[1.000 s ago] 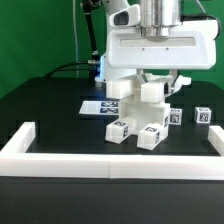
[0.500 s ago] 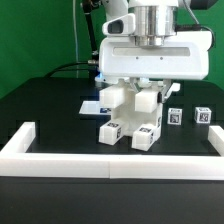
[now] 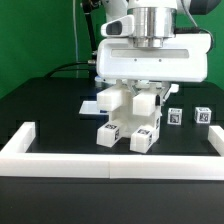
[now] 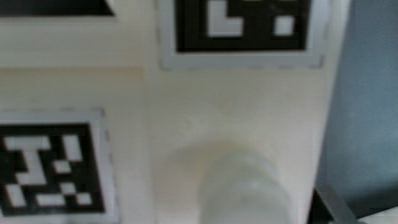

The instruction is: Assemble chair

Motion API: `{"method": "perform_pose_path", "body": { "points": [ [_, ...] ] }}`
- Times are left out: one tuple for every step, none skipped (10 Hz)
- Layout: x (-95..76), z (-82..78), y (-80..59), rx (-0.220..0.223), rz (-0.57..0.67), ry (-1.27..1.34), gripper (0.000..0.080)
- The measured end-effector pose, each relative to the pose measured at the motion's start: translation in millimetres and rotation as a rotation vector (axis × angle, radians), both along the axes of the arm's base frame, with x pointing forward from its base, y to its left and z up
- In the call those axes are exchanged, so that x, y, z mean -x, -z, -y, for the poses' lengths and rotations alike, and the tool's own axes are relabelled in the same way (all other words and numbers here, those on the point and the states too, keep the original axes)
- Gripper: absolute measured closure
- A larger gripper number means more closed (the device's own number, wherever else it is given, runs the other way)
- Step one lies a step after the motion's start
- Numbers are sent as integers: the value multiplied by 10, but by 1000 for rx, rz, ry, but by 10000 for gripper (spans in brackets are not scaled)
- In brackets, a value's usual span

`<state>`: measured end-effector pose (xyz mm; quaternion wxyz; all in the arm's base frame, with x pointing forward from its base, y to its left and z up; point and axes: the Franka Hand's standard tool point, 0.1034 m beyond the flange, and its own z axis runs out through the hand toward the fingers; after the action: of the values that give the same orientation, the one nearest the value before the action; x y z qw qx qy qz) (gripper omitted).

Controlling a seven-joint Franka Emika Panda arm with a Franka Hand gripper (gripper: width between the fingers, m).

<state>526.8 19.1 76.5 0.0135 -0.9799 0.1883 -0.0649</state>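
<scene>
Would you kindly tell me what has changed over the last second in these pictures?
The claw, shut on the chair, carried it toward the exterior view's left and slightly lower in the picture; most of that happened in the first half second. Nothing was taken or let go. The small tagged blocks and the marker board stayed put.

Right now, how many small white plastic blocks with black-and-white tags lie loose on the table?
2, both on the exterior view's right: one small white tagged block near the gripped white chair assembly, another further right. Others may hide behind the gripper.
</scene>
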Motion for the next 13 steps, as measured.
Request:
{"method": "perform_pose_path", "body": {
  "points": [
    [1, 0, 2, 0, 0, 0, 453],
    [1, 0, 2, 0, 0, 0, 317],
    [1, 0, 2, 0, 0, 0, 317],
    [1, 0, 2, 0, 0, 0, 184],
    [1, 0, 2, 0, 0, 0, 160],
    [1, 0, 2, 0, 0, 0, 153],
    [1, 0, 2, 0, 0, 0, 153],
    [9, -22, -21, -6, -10, 6, 153],
    [32, -111, -195, -36, -29, 12, 151],
    [57, -164, -354, -58, -25, 27, 151],
    [103, -243, -464, -79, -29, 57, 151],
    [132, -340, -586, -100, -32, 76, 150],
    [141, -392, -667, -112, -24, 93, 150]
  ]
}}
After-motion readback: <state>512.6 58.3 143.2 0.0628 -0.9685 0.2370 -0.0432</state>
